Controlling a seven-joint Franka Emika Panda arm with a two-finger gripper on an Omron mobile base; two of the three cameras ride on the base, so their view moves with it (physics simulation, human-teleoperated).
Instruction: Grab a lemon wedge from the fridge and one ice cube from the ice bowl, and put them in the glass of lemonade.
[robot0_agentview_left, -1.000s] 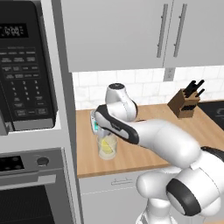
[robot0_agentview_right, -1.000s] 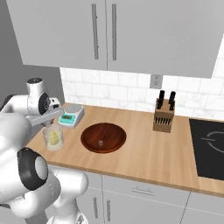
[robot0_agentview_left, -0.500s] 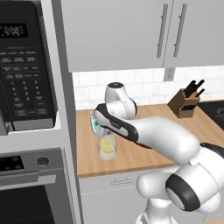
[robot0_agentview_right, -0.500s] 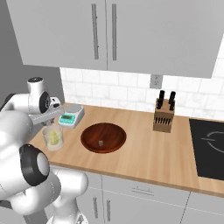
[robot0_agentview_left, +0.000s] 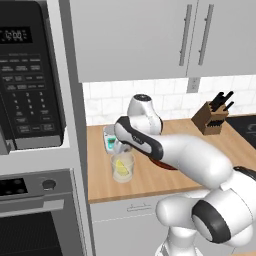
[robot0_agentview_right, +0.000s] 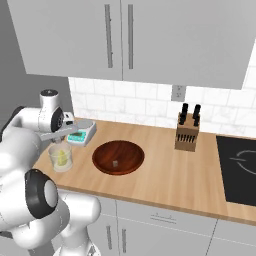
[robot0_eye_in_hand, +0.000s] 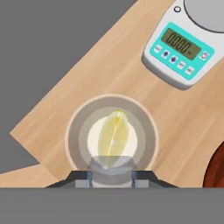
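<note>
One translucent cube (robot0_eye_in_hand: 111, 165) in the tool's (robot0_eye_in_hand: 111, 176) narrow grip, above round clear glass (robot0_eye_in_hand: 71, 127).

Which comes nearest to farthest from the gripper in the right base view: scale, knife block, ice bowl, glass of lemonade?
From the gripper:
1. glass of lemonade, directly below.
2. scale, just behind, toward the wall.
3. ice bowl, mid-counter.
4. knife block, far side near the cooktop.

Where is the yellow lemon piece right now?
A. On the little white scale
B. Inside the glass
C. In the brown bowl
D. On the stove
B. In the hand view the lemon wedge sits within the round rim of the glass, and the left base view shows yellow inside the clear tumbler, apart from the bowl and the scale.
</note>
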